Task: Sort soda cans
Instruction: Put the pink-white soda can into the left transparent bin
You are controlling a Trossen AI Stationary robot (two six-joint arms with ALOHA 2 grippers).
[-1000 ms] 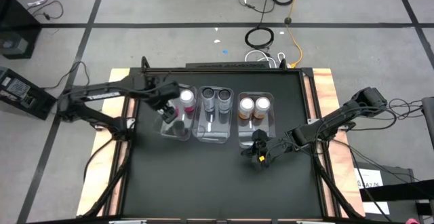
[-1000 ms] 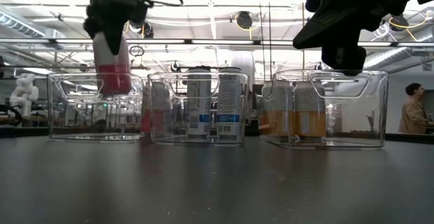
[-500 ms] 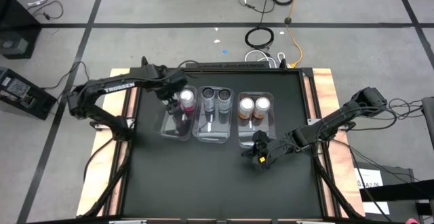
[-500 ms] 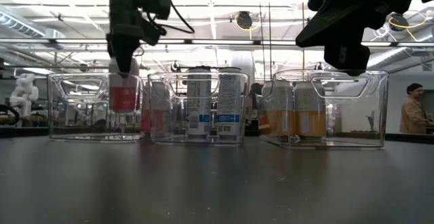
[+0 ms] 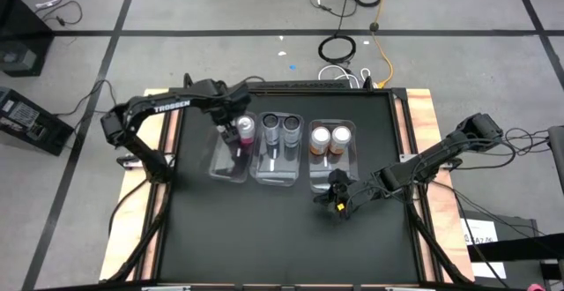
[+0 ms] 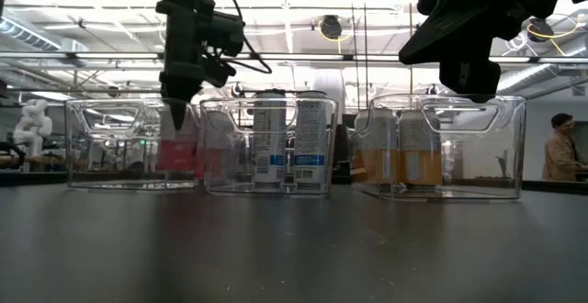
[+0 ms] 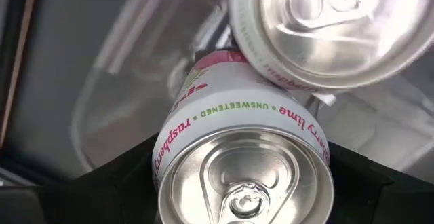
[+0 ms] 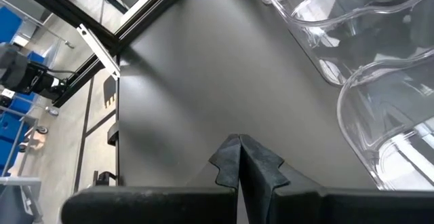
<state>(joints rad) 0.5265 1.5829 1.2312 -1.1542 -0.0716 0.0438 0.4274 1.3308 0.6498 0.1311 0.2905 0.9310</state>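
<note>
Three clear bins stood in a row across the black table, and the inspection ran from left to right.

Left bin: the left gripper had a pink raspberry-lime can clamped between its fingers, lowered inside the bin walls. In the low view the held can sat close to the bin floor; whether it touched could not be told. A second pink can stood just beside it, apparently touching.

Middle bin: two grey-white and blue cans stood side by side, upright.

Right bin: two orange cans stood side by side, upright.

Right gripper: parked above the table just in front of the right bin, fingers pressed together, holding nothing.

Assessment — the step in hand appeared to be setting down the last pink can, with sorting nearly complete. To do it well, the can should be brought fully to the floor and kept vertical before the fingers part. The release should be clean, followed by a straight lift — any sideways drag risks tipping the neighbouring can or shifting the bin.
</note>
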